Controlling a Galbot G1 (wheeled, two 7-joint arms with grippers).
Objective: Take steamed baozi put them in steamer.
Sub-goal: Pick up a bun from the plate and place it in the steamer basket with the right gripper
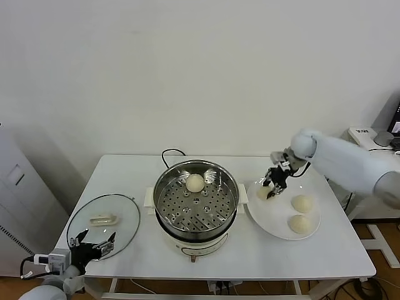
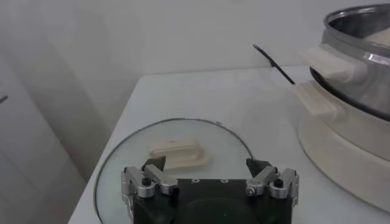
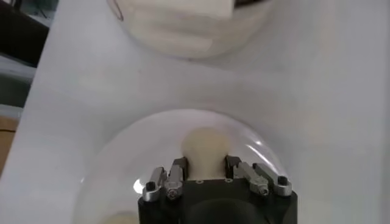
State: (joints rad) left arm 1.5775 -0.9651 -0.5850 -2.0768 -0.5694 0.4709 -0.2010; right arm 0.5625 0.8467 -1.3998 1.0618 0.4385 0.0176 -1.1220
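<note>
The steamer stands mid-table with one cream baozi on its perforated tray. Its side shows in the left wrist view. Two baozi lie on the white plate to the right. My right gripper is over the plate's left part, shut on a third baozi that sits between its fingers. My left gripper is open and empty, low at the table's front left, above the glass lid.
The glass lid with its white handle lies flat on the left of the table. A black cable runs behind the steamer. A grey cabinet stands at the left.
</note>
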